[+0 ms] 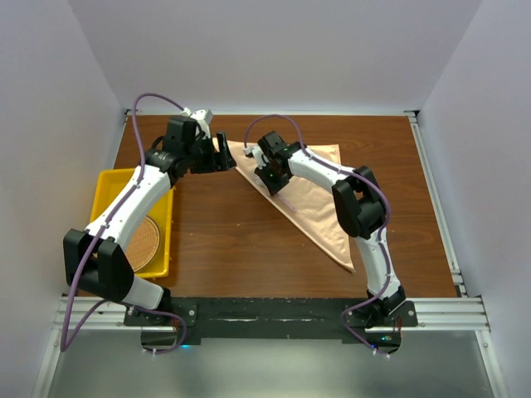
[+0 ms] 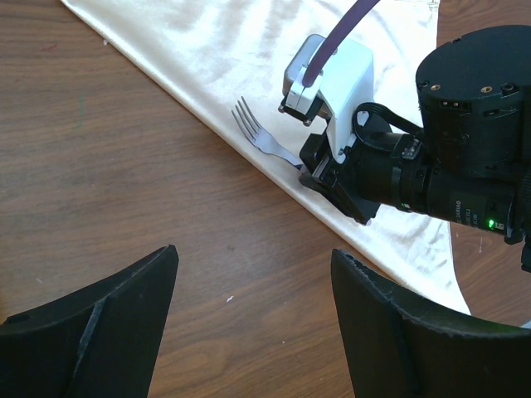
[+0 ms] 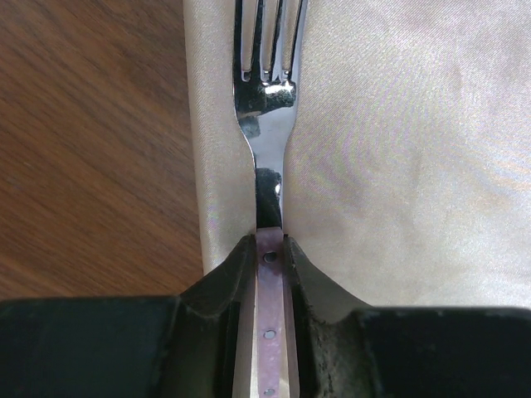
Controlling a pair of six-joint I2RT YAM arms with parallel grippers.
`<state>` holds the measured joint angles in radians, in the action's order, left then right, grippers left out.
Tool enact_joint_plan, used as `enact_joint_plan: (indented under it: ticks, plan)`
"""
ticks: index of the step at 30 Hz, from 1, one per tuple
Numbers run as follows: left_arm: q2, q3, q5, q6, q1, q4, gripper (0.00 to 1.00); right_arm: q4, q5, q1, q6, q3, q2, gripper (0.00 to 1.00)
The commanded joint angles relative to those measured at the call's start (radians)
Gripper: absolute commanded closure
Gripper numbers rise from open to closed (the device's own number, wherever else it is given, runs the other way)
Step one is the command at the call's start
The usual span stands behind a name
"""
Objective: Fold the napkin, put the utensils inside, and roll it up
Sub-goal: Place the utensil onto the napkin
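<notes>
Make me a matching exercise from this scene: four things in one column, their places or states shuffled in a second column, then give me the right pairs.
Column one:
1. Peach-orange cloth napkin
2. Silver metal fork
3. Round woven wicker mat
4. Left end effector

Column two:
A. Lying in the yellow plastic tray
B. Open, above bare brown wooden table
C. Folded into a triangle on the table
D. Handle between the fingers of the right end effector

Pairs: 1-C, 2-D, 3-A, 4-B.

Fork partly out of view
The fork [image 3: 267, 124] handle shows between the right fingers [image 3: 217, 290]; over the napkin [image 3: 398, 149], its tine tips are cut off by the picture's edge.
</notes>
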<state>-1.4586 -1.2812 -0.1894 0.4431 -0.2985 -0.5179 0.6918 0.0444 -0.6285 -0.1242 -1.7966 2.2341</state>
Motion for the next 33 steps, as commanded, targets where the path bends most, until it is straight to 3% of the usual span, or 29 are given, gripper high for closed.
enact_joint_plan:
  ticks: [1, 6, 10, 14, 17, 24, 29, 33]
  plan:
    - [0.03, -0.009, -0.005, -0.021, 0.006, 0.033, 0.2, -0.011, 0.009, -0.007, 0.001, -0.012, 0.002, 0.77]
    - [0.023, 0.008, -0.019, -0.006, 0.009, 0.056, 0.19, 0.034, -0.003, -0.008, 0.032, -0.064, -0.007, 0.7]
    - [-0.012, -0.007, -0.047, 0.023, 0.035, 0.102, 0.18, 0.176, -0.017, -0.008, 0.096, -0.197, -0.048, 0.59]
    - [-0.155, -0.058, -0.132, 0.078, 0.091, 0.163, 0.2, 0.252, -0.015, -0.007, 0.162, -0.231, -0.175, 0.46]
    - [-0.283, -0.095, -0.189, 0.078, 0.137, 0.274, 0.27, 0.285, -0.008, 0.004, 0.184, -0.189, -0.302, 0.46]
    - [-0.606, -0.393, -0.197, 0.019, 0.211, 0.302, 0.39, 0.213, 0.054, 0.131, 0.225, 0.173, -0.595, 0.45]
    - [-0.755, -0.494, -0.186, 0.022, 0.248, 0.294, 0.43, 0.198, 0.055, 0.222, 0.236, 0.258, -0.689, 0.46]
    - [-0.793, -0.486, -0.183, 0.022, 0.266, 0.352, 0.43, 0.196, 0.029, 0.243, 0.227, 0.241, -0.7, 0.45]
